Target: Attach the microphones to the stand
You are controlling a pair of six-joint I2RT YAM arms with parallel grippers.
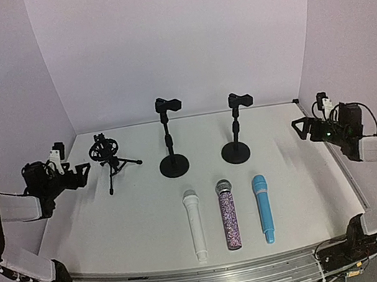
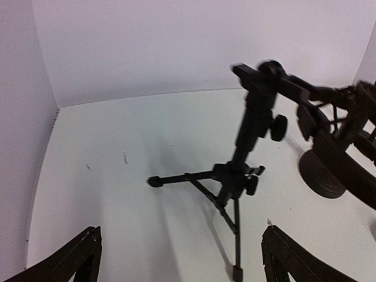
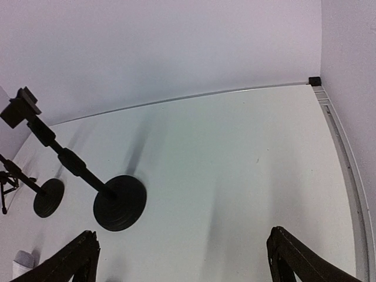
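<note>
The smooth white microphone [image 1: 195,226], the glittery purple microphone [image 1: 228,214] with silver mesh head and the light blue microphone [image 1: 263,208] lie parallel on the near middle of the matte white table [image 1: 116,227], while my left gripper [image 1: 81,174] and right gripper [image 1: 302,128] hover at its side edges, jaws wide, holding nothing.

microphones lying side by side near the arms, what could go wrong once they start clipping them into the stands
1. The white microphone, purple microphone and blue microphone lie close together, so a reach for the middle one might nudge a neighbour and set it rolling.
2. The tripod stand rests on thin legs, so pressing a microphone into it could tip it over.
</note>
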